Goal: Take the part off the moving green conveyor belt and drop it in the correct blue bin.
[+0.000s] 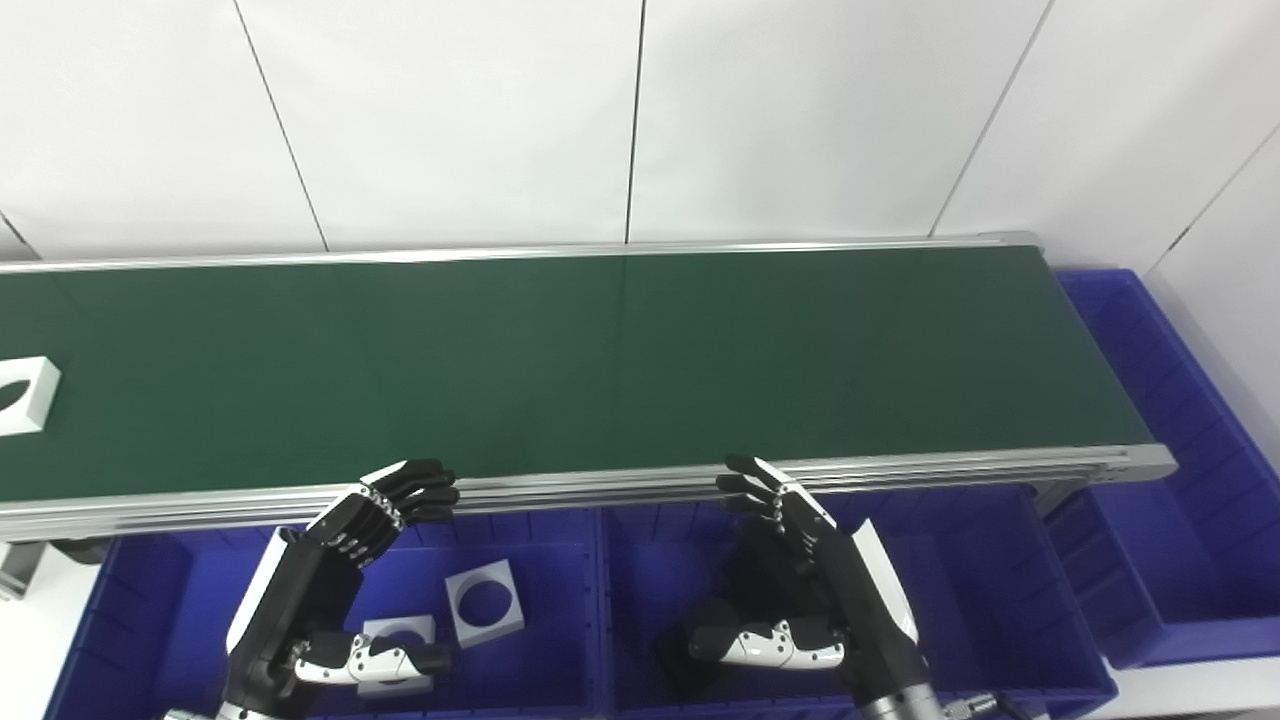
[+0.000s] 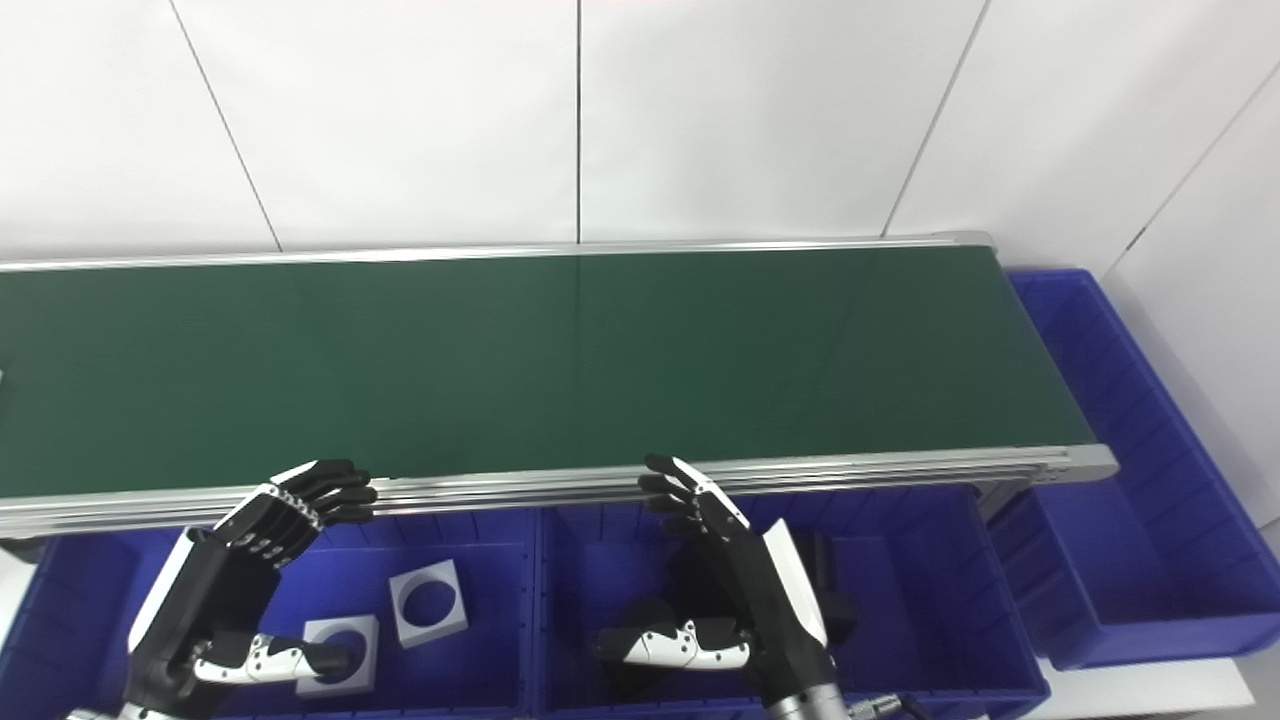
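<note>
Left eye view: green belt (image 1: pixel 600 360) runs the full width, metal rails front and back, white wall panels (image 1: pixel 450 110) behind it. Blue bins sit below the near rail: left bin (image 1: pixel 520 660), middle bin (image 1: pixel 960 560), and another bin (image 1: pixel 1180 480) round the belt's right end. My left hand (image 1: pixel 340 590) hangs over the left bin, fingers loosely curled near the near rail, thumb out, holding nothing. My right hand (image 1: pixel 800 580) hangs over the middle bin, fingers apart, thumb out to the left, also empty. White square part (image 1: pixel 22 395) with a round hole lies on the belt at the far left, cut by the frame edge, well apart from both hands. Two more white parts with holes lie in the left bin: one (image 1: pixel 484 602) in the open, one (image 1: pixel 400 632) partly under my left thumb.
</note>
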